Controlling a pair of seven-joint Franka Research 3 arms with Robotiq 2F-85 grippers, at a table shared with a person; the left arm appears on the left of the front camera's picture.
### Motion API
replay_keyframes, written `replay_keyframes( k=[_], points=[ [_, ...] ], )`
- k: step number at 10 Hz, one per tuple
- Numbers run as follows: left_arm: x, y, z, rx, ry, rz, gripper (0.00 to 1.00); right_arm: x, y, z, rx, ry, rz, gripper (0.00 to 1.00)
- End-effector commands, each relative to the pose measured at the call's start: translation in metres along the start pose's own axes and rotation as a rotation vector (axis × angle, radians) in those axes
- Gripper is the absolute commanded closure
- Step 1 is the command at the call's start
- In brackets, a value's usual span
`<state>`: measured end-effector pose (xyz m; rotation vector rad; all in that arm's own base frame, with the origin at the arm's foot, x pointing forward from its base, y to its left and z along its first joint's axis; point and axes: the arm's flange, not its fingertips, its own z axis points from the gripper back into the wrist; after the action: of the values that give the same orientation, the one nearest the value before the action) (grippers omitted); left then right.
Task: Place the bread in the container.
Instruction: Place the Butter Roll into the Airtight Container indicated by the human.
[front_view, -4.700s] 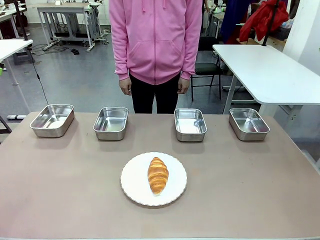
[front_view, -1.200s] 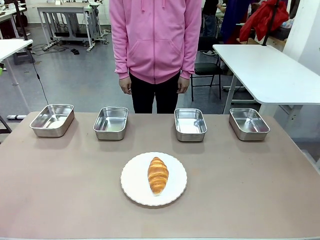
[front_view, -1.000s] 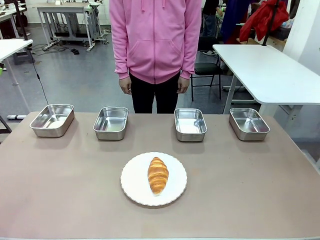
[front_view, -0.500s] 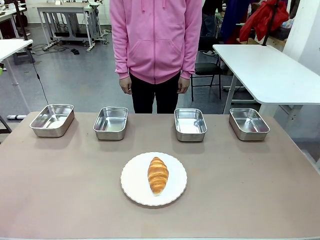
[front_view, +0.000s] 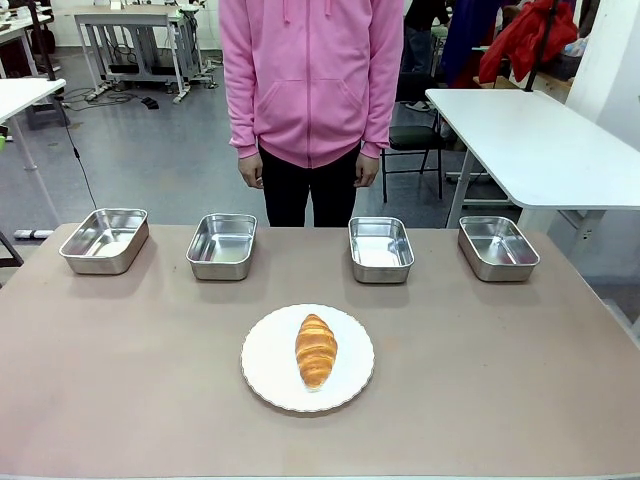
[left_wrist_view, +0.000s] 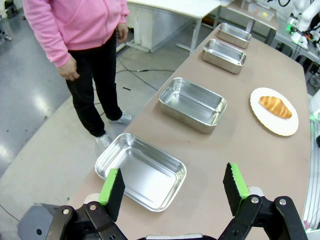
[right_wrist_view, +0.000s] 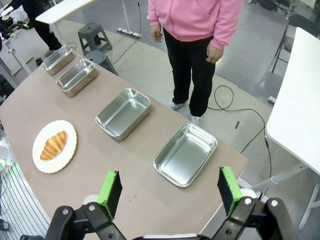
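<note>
Workshop w/ white benches behind; brown table (front_view: 120, 400) in front. Bread (front_view: 316, 350) lying on white plate (front_view: 262, 375), centred nr robot's edge, prob. so either arm can reach. Four steel containers in row along far edge, left-end container (front_view: 104, 240) to right-end container (front_view: 498, 247), all empty, well apart from plate; can't tell which is meant. Person (front_view: 310, 80) behind middle, hands down, not helping. Left gripper (left_wrist_view: 172, 172) high, short of left-end container, claw wide, empty. Right gripper (right_wrist_view: 168, 174) likewise short of right-end one. Pick not yet begun.
</note>
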<state>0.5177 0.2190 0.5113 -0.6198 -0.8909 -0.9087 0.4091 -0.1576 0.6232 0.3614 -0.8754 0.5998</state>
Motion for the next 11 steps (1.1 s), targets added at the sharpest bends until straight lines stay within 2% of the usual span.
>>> replay_keyframes(
  k=[1,11],
  points=[
    [0.0005,-0.002,0.0004,-0.002,-0.001,-0.016,0.0,0.002,-0.0013,-0.0006,0.007,-0.023,0.017,0.0],
    [0.0005,-0.002,0.0004,-0.002,-0.001,-0.016,0.0,0.002,-0.0013,-0.0006,0.007,-0.023,0.017,0.0]
  ],
)
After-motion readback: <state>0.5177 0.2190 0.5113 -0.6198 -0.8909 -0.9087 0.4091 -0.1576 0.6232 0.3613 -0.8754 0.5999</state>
